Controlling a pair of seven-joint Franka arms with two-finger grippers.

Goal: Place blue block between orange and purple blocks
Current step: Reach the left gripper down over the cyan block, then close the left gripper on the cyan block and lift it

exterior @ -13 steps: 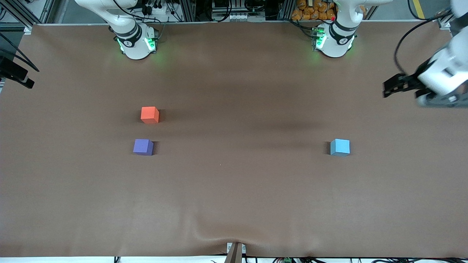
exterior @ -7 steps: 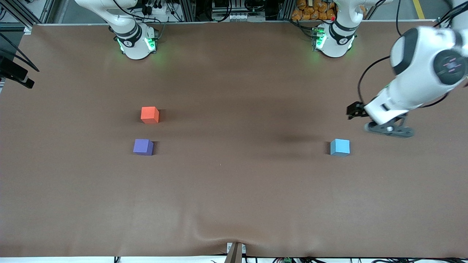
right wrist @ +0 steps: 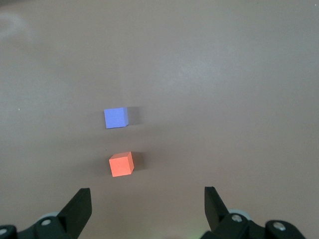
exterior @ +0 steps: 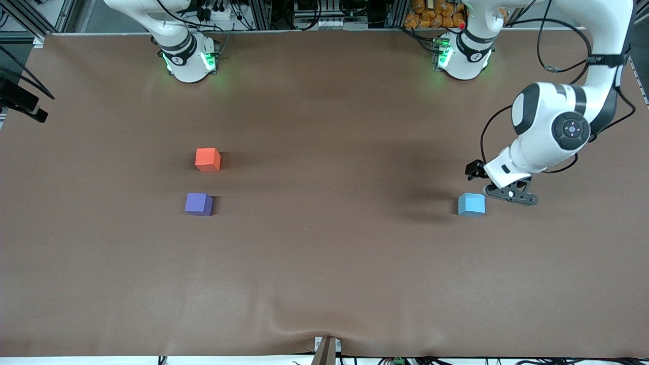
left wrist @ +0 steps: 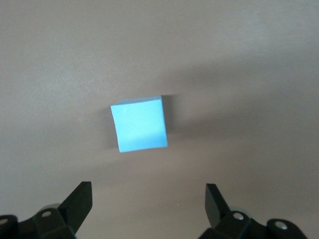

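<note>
The blue block (exterior: 471, 205) sits alone on the brown table toward the left arm's end. My left gripper (exterior: 477, 171) hangs over the table close beside it without touching it. In the left wrist view the blue block (left wrist: 139, 123) lies ahead of the left gripper (left wrist: 148, 199), whose fingers are open and empty. The orange block (exterior: 208, 159) and the purple block (exterior: 198, 204) stand near each other toward the right arm's end, the purple one nearer the front camera. The right gripper (right wrist: 148, 201) is open and empty, high over the orange block (right wrist: 121, 164) and the purple block (right wrist: 115, 118).
Both arm bases (exterior: 188, 61) (exterior: 462, 57) stand along the table's back edge. The brown cloth has a wrinkle (exterior: 299, 324) by a clamp (exterior: 326, 350) at the front edge. The black right gripper juts in at the right arm's end.
The left arm swung in from the table's end and came down beside the blue block. The three blocks have not moved.
</note>
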